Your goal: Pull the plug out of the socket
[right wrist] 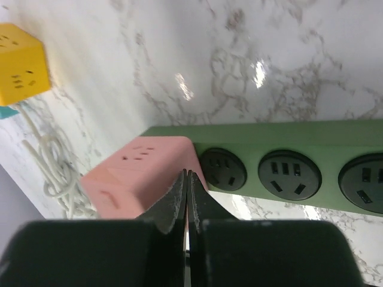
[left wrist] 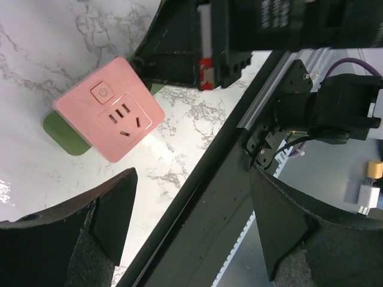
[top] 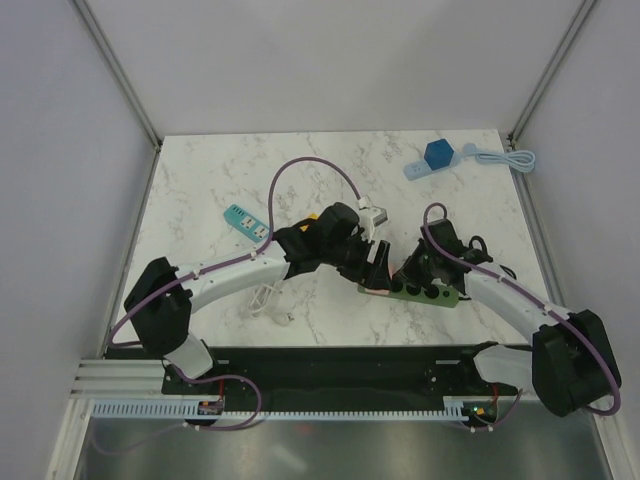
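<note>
A pink cube plug [left wrist: 114, 116] sits in the left end of the green socket strip [right wrist: 287, 137], which lies on the marble table. My left gripper [left wrist: 191, 179] is open with nothing between its fingers; the pink plug lies ahead of the fingertips, outside the gap. In the top view the left gripper [top: 375, 262] hovers just above the strip's left end. My right gripper [right wrist: 187, 176] is shut and empty, its tips over the spot where the pink plug [right wrist: 137, 173] meets the strip. From above, the right gripper [top: 408, 275] sits on the green strip [top: 435, 296].
A yellow cube adapter [right wrist: 21, 63] with a coiled white cable [right wrist: 51, 167] lies left of the strip. A teal strip [top: 247, 222] lies further back, and a white plug [top: 372, 212] lies nearer the table's front edge. A blue cube on a light-blue strip [top: 437, 155] sits at the far right.
</note>
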Robot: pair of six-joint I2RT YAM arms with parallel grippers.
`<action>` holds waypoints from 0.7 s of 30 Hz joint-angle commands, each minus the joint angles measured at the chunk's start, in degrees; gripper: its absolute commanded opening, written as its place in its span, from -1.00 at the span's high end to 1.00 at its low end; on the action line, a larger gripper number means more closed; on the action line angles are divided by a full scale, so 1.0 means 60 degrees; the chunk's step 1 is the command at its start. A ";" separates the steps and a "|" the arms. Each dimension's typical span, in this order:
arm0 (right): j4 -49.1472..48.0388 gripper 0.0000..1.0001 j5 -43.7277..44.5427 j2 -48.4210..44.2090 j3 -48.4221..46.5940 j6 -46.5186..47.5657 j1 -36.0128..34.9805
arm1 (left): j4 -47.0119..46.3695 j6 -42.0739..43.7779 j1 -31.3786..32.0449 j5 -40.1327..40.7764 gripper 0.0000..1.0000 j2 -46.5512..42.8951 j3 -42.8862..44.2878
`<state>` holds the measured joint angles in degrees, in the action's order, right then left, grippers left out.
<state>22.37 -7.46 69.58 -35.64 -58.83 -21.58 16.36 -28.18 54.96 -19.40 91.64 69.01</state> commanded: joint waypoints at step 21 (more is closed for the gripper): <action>0.5075 -0.96 0.1933 -0.2369 -0.1546 -0.0682 0.2865 | 0.2019 0.1035 0.0200 0.2866 -0.86 0.2217 0.2428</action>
<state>49.36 4.71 55.07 -44.18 -56.29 -4.62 26.76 -24.71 55.42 -7.25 103.74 80.58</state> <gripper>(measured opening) 0.982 0.924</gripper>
